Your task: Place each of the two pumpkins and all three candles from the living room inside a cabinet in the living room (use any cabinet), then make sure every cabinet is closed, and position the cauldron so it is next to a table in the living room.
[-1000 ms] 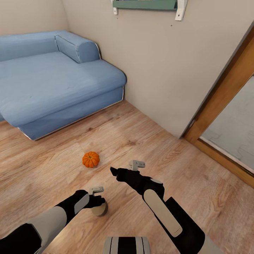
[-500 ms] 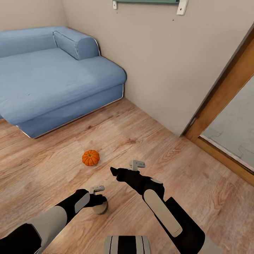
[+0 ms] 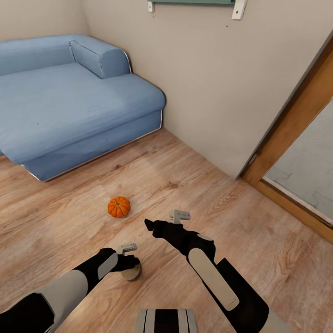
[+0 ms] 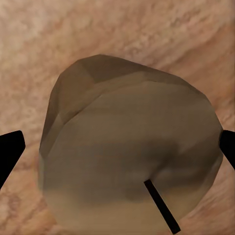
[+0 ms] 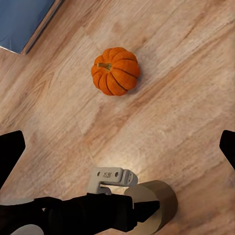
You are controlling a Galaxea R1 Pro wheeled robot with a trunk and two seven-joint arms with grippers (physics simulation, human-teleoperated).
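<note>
On the far left sits a big blue sofa point(image 3: 69, 101) against the wall, and the wood floor point(image 3: 55, 222) runs out in front of it. Low down on the left, the robot's left arm reaches in, and the left gripper point(image 3: 128, 267) is down at a short grey-brown candle point(image 3: 131, 274) that stands on the floor. In the left wrist view the candle point(image 4: 127, 156) is very close, with a thin dark wick point(image 4: 160, 205) sticking out of its flat top, and one black fingertip point(image 4: 9, 152) shows on each side of it. The two fingers are spread wide around the candle, but I cannot tell if they touch it or squeeze it. A bit farther out on the floor, between the sofa and the arms, sits a small orange pumpkin point(image 3: 119, 206). It rests by itself, near the candle but not touching it. In the right wrist view the pumpkin point(image 5: 115, 70) has a little stem on top, and the candle point(image 5: 152, 205) sits nearer, with the left gripper point(image 5: 142, 211) on it. Next comes the right arm, reaching over the floor with the right gripper point(image 3: 149, 225) up in the air near the pumpkin, holding nothing. Its fingers are far apart. Past that is the plain wall point(image 3: 208, 83), and on the far right is a wooden door frame point(image 3: 296, 125).
</note>
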